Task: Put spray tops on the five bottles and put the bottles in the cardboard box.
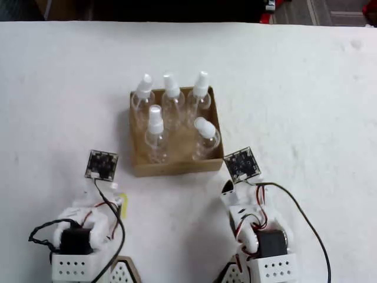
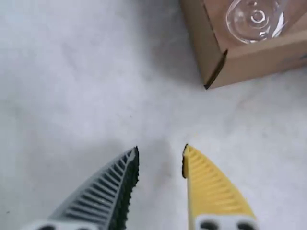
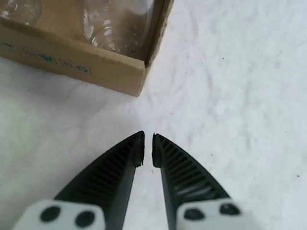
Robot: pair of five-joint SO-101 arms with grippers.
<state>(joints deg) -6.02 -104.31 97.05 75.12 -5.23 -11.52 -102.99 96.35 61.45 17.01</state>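
Bottles point(image 1: 172, 109): all five stand inside cardboard box point(image 1: 177, 168), three in back row, two in front; front-right one looks tilted
Look: clear plastic, seem empty, each w/ white spray top point(image 1: 155, 118) on
Why there: box is the end spot, so task looks done imo
Left gripper point(image 2: 160, 155): fingers spread a little, holding nothing, over bare table point(image 1: 294, 88) just off a box corner
Right gripper point(image 3: 147, 143): tips nearly pressed together, empty, near the other front corner
Why arms sit so: prob nothing left to grab, both short of box & clear of it
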